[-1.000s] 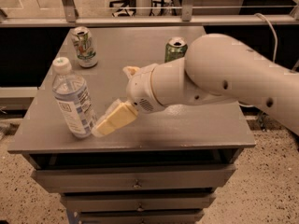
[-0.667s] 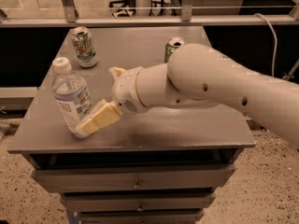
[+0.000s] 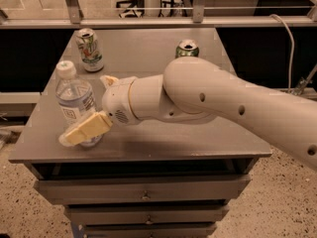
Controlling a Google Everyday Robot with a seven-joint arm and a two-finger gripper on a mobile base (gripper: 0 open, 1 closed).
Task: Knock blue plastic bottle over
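The blue plastic bottle [image 3: 74, 99] is clear with a white cap and a pale label. It stands upright near the front left corner of the grey table [image 3: 198, 138]. My gripper [image 3: 87, 111] reaches in from the right at the bottle's lower half. Its tan near finger [image 3: 87, 129] lies across the front of the bottle's base but does not touch it yet. The other finger [image 3: 108, 80] shows as a short stub behind the bottle's right side. The fingers stand apart, open, with the bottle's right edge between them.
A white-and-green drink can [image 3: 89, 49] stands at the back left. A green drink can [image 3: 187, 48] stands at the back, just behind my arm [image 3: 208, 95]. The table's front edge is close below the bottle. Drawers [image 3: 143, 195] sit under the top.
My arm has swept left across the table. The near finger has gone from beside the bottle to across the front of its base. The bottle still stands in the same spot.
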